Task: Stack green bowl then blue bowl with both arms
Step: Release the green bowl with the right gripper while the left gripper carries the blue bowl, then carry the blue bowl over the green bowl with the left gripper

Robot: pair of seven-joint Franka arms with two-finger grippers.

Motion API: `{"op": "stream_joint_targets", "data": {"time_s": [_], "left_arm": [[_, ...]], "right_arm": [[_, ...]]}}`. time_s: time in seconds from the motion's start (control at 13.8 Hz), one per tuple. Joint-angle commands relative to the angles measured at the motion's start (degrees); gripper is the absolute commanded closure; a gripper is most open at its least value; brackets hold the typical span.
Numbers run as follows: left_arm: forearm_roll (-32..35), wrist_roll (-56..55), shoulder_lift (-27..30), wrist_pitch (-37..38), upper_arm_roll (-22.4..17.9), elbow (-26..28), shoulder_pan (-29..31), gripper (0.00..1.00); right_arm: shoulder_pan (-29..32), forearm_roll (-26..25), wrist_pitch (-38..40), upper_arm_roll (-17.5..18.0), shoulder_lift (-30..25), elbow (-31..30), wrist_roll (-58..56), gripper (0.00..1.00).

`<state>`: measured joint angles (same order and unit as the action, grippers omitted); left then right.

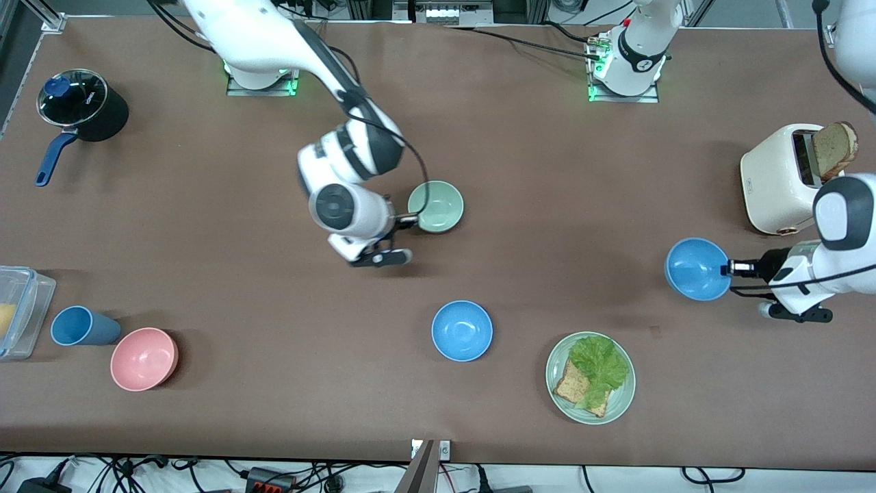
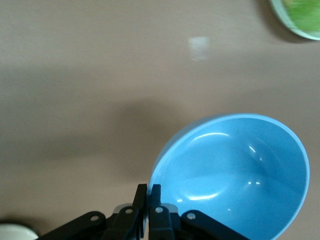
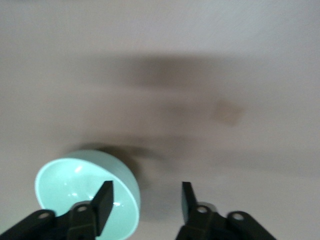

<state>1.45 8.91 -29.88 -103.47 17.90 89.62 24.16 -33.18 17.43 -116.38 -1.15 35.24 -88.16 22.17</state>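
Note:
The green bowl (image 1: 438, 204) sits on the table near the middle, toward the robots' bases. My right gripper (image 1: 409, 220) is open at its rim. In the right wrist view one finger (image 3: 102, 202) is over the inside of the green bowl (image 3: 70, 185), and the other is outside it, around my right gripper (image 3: 145, 197). My left gripper (image 1: 729, 268) is shut on the rim of a blue bowl (image 1: 694, 268) and holds it tilted above the table beside the toaster. The left wrist view shows this gripper (image 2: 149, 192) pinching the blue bowl (image 2: 235, 175). A second blue bowl (image 1: 462, 331) sits nearer the front camera.
A pale green plate (image 1: 619, 404) with lettuce and toast lies near the front edge; its rim also shows in the left wrist view (image 2: 300, 20). A white toaster (image 1: 777, 178) with bread stands at the left arm's end. A pink bowl (image 1: 142, 358), blue cup (image 1: 79, 325), clear container (image 1: 17, 308) and black pot (image 1: 82, 106) are at the right arm's end.

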Motion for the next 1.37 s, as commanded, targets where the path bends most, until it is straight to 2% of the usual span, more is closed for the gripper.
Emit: {"op": "stream_joint_targets", "data": {"time_s": [0.0, 0.14, 0.36, 0.58, 0.72, 0.8, 1.01, 1.16, 1.3], "left_arm": [[-4.7, -2.8, 8.3, 8.8, 2.2, 0.9, 0.8, 0.99], [-6.8, -6.8, 12.2, 13.9, 2.7, 0.9, 0.4, 0.99], [-7.0, -21.0, 15.7, 17.9, 9.8, 1.1, 0.3, 0.99], [-13.4, -40.9, 14.9, 16.8, 16.2, 1.5, 0.1, 0.99], [-13.7, -46.9, 13.6, 16.1, 19.5, 1.9, -0.7, 0.99], [-14.1, -50.0, 13.3, 15.6, 19.9, 1.9, -1.8, 0.99], [-14.2, -62.1, 9.0, 11.6, 20.0, 2.4, -7.9, 0.99], [-13.9, -71.5, 5.2, 7.1, 19.9, 2.5, -13.2, 0.99], [-14.3, -74.0, 4.1, 3.4, 20.1, 2.4, -14.9, 0.99]], "right_arm": [[0.0, -0.3, 4.5, -6.5, -7.1, -0.5, 0.9, 0.0], [0.3, -0.4, 4.6, -12.6, -9.2, -0.5, -0.5, 0.0], [0.2, -1.8, 6.6, -21.3, -11.2, 1.3, -4.6, 0.0], [0.4, -2.8, 11.5, -29.3, -11.7, 5.2, -13.1, 0.0], [0.4, -2.7, 13.8, -33.2, -12.1, 6.1, -16.9, 0.0], [0.4, -2.5, 14.3, -34.4, -12.7, 6.1, -18.4, 0.0], [0.4, -2.4, 14.5, -36.0, -13.8, 6.1, -19.0, 0.0], [3.0, -2.2, 14.5, -34.8, -14.6, 6.2, -18.8, 0.0], [9.8, -2.8, 14.8, -27.5, -15.8, 8.1, -18.8, 0.0]]}}
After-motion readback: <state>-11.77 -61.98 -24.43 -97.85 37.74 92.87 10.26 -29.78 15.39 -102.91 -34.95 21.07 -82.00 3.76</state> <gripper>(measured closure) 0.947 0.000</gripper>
